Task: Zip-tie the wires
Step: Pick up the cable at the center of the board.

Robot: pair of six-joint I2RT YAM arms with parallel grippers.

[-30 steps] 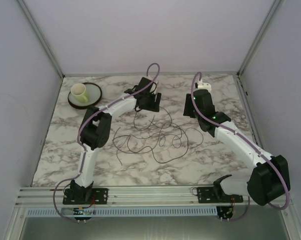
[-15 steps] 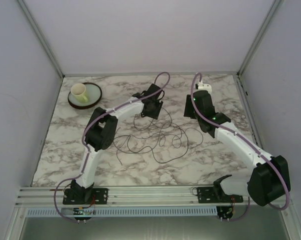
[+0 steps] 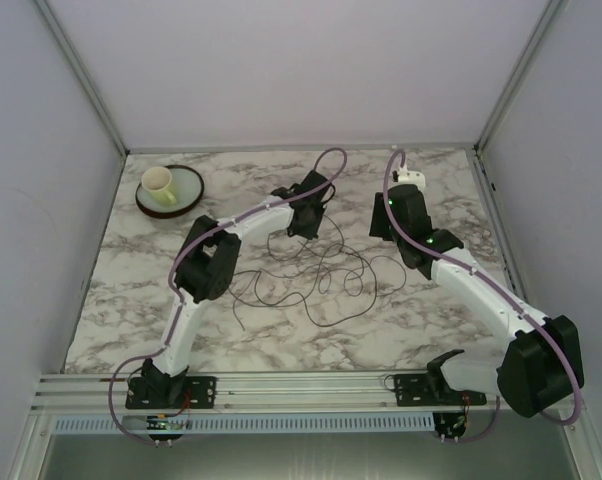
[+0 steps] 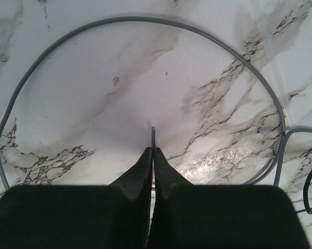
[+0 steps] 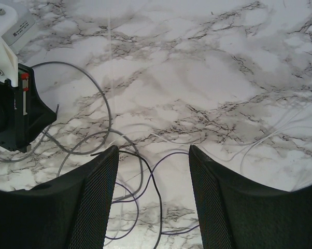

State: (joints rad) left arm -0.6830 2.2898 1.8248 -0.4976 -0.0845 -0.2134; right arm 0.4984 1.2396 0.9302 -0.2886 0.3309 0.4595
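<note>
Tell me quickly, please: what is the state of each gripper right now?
Left gripper: closed, pinching one thin end of the wires.
Right gripper: open, holding nothing, above the wires.

place: robotics lab cell | signs: plain lilac walls (image 3: 281,70), aluminium frame posts (image 3: 81,75), marble-patterned table (image 3: 121,290), two white-and-black robot arms (image 3: 461,275)
</note>
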